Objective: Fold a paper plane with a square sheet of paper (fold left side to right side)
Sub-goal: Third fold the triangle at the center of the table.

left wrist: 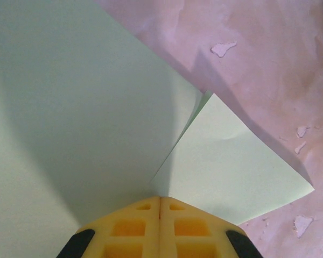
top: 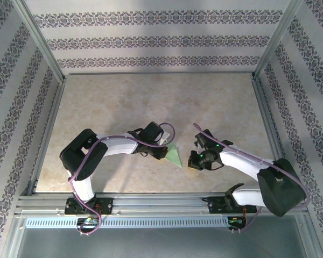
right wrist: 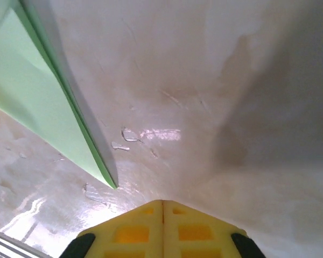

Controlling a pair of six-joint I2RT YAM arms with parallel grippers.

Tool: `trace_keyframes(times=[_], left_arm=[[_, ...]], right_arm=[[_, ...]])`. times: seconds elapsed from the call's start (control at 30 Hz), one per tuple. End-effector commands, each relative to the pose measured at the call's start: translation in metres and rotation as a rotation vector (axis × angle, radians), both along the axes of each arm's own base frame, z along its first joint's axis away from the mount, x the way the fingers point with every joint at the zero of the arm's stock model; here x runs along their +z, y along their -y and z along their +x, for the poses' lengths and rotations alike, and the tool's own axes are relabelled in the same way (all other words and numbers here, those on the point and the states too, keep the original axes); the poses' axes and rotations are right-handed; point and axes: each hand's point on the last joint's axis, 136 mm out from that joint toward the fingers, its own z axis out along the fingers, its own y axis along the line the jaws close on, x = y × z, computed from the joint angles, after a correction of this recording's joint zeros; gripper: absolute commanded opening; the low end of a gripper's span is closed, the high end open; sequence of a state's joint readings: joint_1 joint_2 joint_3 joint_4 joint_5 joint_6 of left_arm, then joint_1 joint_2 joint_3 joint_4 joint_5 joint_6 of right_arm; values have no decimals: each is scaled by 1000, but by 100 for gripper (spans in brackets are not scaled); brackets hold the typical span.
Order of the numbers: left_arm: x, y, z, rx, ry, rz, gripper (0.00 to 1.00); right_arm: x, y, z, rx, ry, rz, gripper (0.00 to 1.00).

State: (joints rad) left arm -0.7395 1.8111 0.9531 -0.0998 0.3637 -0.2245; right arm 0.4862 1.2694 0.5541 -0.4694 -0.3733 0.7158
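The square sheet of paper [top: 174, 156] sits mid-table [top: 124, 102], a pale green folded triangle between the arms; the left wrist view reveals one flap [left wrist: 242, 166] lying flat and another lifted; left gripper [left wrist: 160, 203] is pinched closed on the crease; right gripper [right wrist: 162, 205] is closed on nothing, beside the sheet's pointed corner [right wrist: 105, 172].

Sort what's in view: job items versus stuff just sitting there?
Job:
- paper, partly folded
- left fingers, shut on the paper
- right fingers, shut, beside the paper and apart from it

Not the job:
- table
- patterned walls
- rail at the near edge
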Motion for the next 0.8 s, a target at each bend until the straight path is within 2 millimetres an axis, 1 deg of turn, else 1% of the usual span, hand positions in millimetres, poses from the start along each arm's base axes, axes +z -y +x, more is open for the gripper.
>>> trace_keyframes(times=[0.0, 0.03, 0.1, 0.17, 0.23, 0.3, 0.33, 0.4, 0.47, 0.6, 0.67, 0.77], left_arm=[[-30, -45, -11, 30, -38, 210, 0], [-25, -43, -10, 30, -34, 195, 3], [-9, -37, -4, 38, -15, 141, 10], [10, -32, 3, 57, 3, 81, 17], [31, -30, 10, 84, 24, 16, 26], [52, -33, 18, 127, 42, -60, 34], [59, -34, 19, 140, 41, -94, 37], [71, -44, 25, 199, 34, -156, 42], [74, -57, 29, 268, 2, -201, 47], [70, -80, 36, 408, -90, -327, 51], [67, -88, 38, 458, -117, -369, 51], [59, -93, 38, 493, -137, -361, 51]], right_arm=[[25, -3, 16, 71, 106, 34, 18], [30, -6, 20, 86, 133, 46, 21], [39, -14, 30, 125, 193, 84, 28], [44, -23, 38, 153, 231, 124, 32], [49, -34, 46, 182, 262, 180, 34], [54, -49, 57, 211, 305, 247, 35], [56, -54, 60, 221, 319, 272, 35], [58, -65, 67, 249, 343, 315, 36], [56, -72, 72, 284, 357, 322, 37], [48, -80, 82, 320, 384, 324, 40], [41, -79, 87, 321, 386, 303, 40], [29, -80, 91, 325, 373, 286, 40]])
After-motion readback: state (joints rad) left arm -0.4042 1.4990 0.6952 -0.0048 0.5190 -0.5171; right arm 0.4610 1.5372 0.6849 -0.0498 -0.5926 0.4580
